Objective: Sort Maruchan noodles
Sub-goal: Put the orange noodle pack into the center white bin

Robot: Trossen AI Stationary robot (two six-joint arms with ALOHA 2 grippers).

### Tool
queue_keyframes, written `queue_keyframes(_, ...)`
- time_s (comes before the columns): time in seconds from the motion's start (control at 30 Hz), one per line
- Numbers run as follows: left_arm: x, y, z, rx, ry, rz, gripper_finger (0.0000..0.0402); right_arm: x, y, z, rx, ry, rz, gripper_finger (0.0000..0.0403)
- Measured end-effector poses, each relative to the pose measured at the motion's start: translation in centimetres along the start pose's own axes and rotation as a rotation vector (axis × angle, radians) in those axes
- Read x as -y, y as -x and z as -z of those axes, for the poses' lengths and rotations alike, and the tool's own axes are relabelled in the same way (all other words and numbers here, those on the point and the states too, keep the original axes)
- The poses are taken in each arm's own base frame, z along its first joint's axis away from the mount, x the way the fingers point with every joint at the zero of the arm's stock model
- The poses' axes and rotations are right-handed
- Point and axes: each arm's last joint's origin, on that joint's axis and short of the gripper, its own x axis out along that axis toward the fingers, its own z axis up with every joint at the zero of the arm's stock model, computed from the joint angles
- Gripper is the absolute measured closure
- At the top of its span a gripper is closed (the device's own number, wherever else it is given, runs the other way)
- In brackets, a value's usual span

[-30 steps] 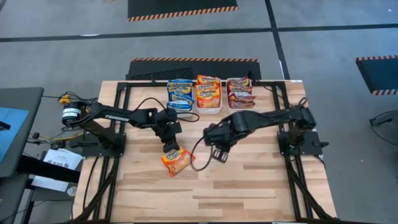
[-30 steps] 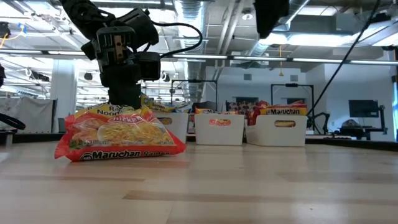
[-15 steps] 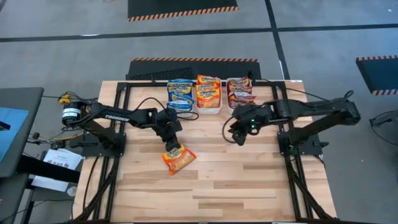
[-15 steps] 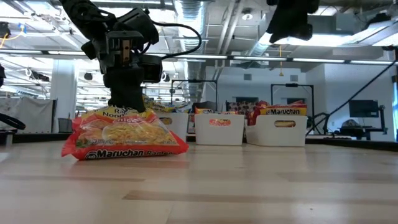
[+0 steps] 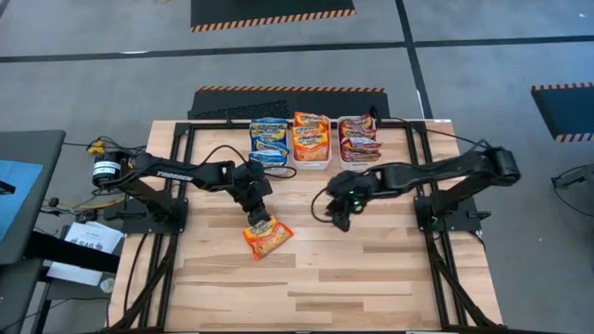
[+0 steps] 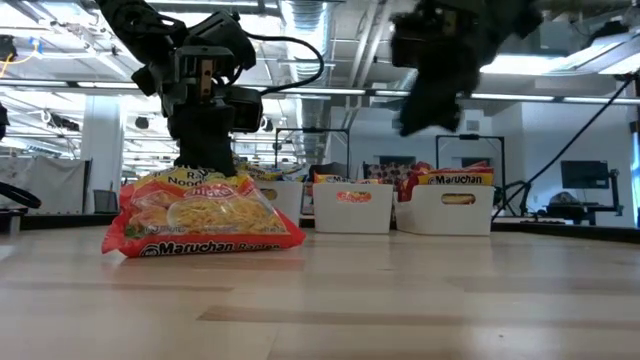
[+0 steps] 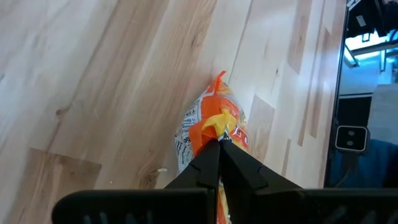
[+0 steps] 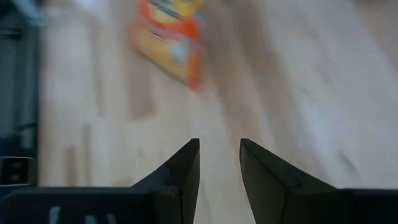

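One orange-red Maruchan noodle packet lies near the middle of the table, and it fills the left of the low view. My left gripper stands over its far-left end, shut on it. My right gripper hovers open above bare wood to the right of the packet, touching nothing. It shows blurred high in the low view. The right wrist view catches the packet farther off. My left gripper pinches the packet's crimped end edge between its two shut fingers. The fingers come from above, pointing down. The packet's underside rests on the table, with the held end raised a little toward the fingers.
Three white trays stand in a row at the far edge, filled with packets: blue, orange-red and dark red. Bare wood spreads across the near half of the table. Cables trail from both arms.
My right gripper pulled away from beside the packet toward the right and far side, then swung back part of the way toward the packet. My left gripper kept its hold, and the packet slid and turned slightly on the table.
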Motion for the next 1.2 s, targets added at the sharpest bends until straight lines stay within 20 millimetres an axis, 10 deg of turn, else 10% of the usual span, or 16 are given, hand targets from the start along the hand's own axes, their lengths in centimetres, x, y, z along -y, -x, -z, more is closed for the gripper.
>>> queue_keyframes(0.57,0.1,0.0,-0.1,-0.006,-0.031,0.030,0.0401,-0.4,-7.9,-1.8,0.169,0.144,-0.234,0.0291)
queue_keyframes(1.2,0.6,0.0,-0.3,0.000,-0.114,0.116,0.0401,0.9,-13.1,-6.2,0.177,0.201,-0.266,0.0180)
